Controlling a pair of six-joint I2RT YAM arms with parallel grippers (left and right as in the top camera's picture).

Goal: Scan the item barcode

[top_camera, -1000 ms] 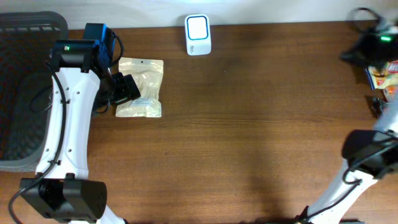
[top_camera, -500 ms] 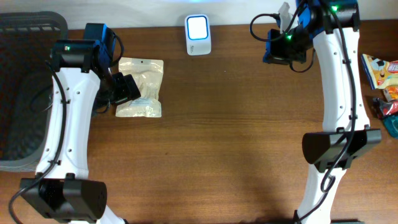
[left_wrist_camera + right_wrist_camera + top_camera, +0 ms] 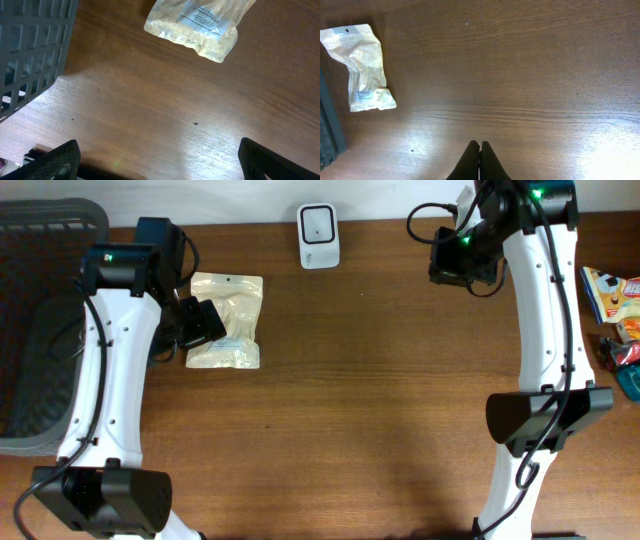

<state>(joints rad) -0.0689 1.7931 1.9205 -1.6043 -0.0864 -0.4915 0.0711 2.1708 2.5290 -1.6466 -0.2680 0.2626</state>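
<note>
Pouch (image 3: pixel 226 320): clear film, pale granular fill. Judged light, soft and slippery, so best pinched at a sealed edge. It lies flat on the table (image 3: pixel 380 400), near the scanner (image 3: pixel 318 236). Left gripper (image 3: pixel 200 323) is spread wide at the pouch's left edge, nothing between the jaws. Right gripper (image 3: pixel 479 161) is pressed together, empty, well apart.

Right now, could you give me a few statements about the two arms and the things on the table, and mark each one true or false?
1. The left arm's fingers stand wide apart, holding nothing. True.
2. The right arm's fingers grip the pouch. False: they are shut on nothing, and the pouch lies flat on the table.
3. The pouch is outside the grey basket. True.
4. The white scanner sits inside the basket. False: it stands on the table at the far edge, apart from the pouch.
</note>
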